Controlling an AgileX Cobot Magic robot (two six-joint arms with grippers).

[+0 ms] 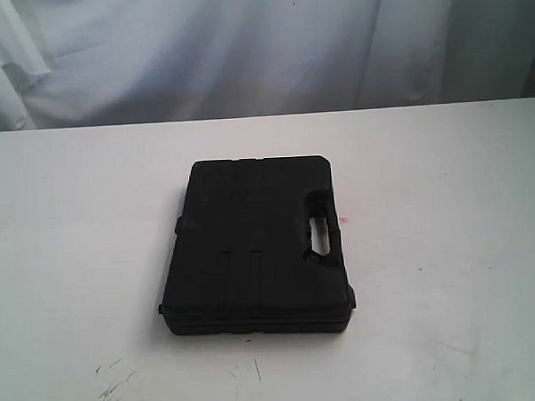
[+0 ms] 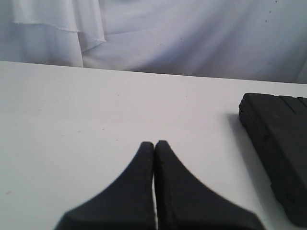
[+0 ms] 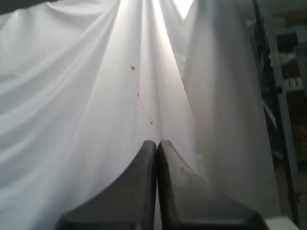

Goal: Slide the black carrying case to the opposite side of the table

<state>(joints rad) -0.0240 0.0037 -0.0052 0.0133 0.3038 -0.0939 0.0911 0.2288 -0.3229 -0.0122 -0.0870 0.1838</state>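
Observation:
The black carrying case [image 1: 256,241] lies flat near the middle of the white table [image 1: 66,263], its handle cut-out on the right side. Neither arm shows in the exterior view. In the left wrist view my left gripper [image 2: 154,143] is shut and empty, low over bare tabletop [image 2: 72,120], with a corner of the case [image 2: 278,143] off to one side and apart from it. In the right wrist view my right gripper [image 3: 157,143] is shut and empty, facing the white curtain [image 3: 96,96]; the case does not show there.
A white curtain [image 1: 243,42] hangs behind the table's far edge. Dark scuff marks [image 1: 111,389] mark the near tabletop, and a small pink spot [image 1: 343,220] sits right of the case. A metal shelf frame [image 3: 283,72] stands beside the curtain in the right wrist view.

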